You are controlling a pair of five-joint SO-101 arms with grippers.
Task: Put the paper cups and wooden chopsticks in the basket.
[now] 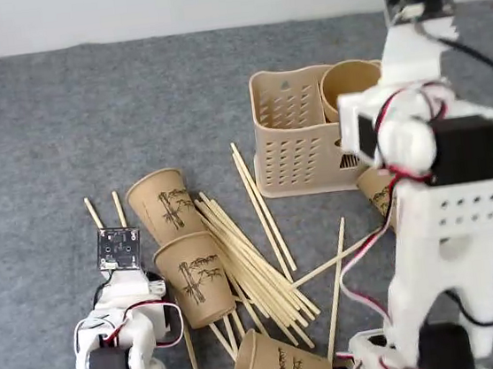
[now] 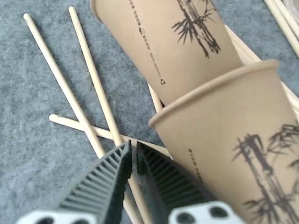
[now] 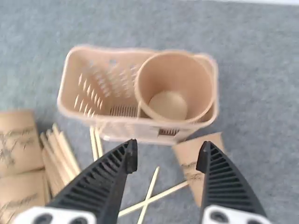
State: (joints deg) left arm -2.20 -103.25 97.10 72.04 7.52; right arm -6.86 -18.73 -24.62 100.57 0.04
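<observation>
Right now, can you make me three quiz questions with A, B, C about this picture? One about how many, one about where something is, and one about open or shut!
1. How many cups stand inside the basket?
A) none B) one C) three
2. Where does the chopstick pile lie?
A) in the basket B) inside a cup C) on the table beside the lying cups
3. How is the right end effector?
A) open B) shut on a cup C) shut on a chopstick

Answers:
1 B: a single upright cup sits in one compartment.
2 C: the sticks fan out across the grey table.
3 A: its fingers stand wide apart with nothing between them.
</observation>
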